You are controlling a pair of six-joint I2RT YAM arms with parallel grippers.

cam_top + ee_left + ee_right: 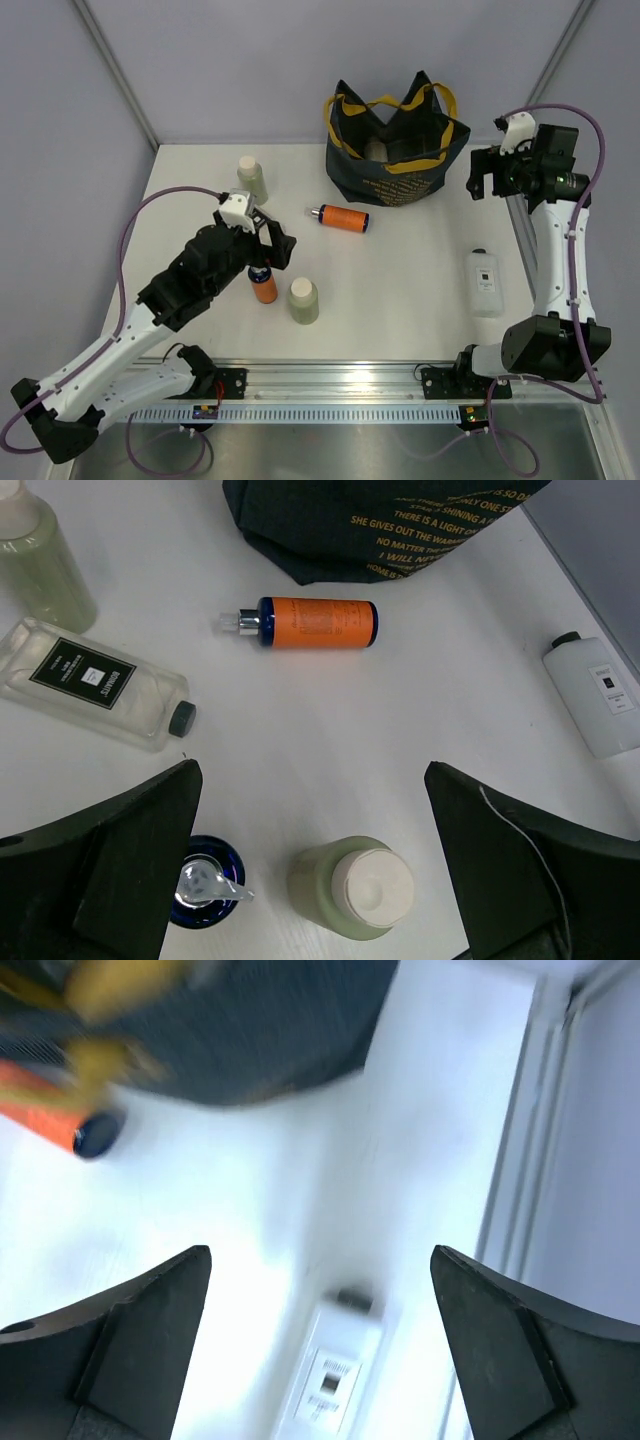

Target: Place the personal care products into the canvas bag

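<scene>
The navy canvas bag [395, 140] with yellow handles stands open at the back; something pale lies inside it. One orange bottle [340, 218] lies in front of it. My left gripper [272, 248] is open and empty. It hovers over an upright orange pump bottle [205, 880] and a pale green bottle [355, 888]. The clear flat black-labelled bottle [90, 683] lies to its left, with a second green bottle [251, 178] behind. My right gripper [480, 172] is open and empty, raised beside the bag's right side, above the white rectangular bottle [335, 1370]. The right wrist view is blurred.
A metal frame rail [525, 250] runs along the table's right edge, close to the white bottle [485, 282]. Grey walls enclose the back and both sides. The arm bases sit on a rail [340, 378] at the near edge.
</scene>
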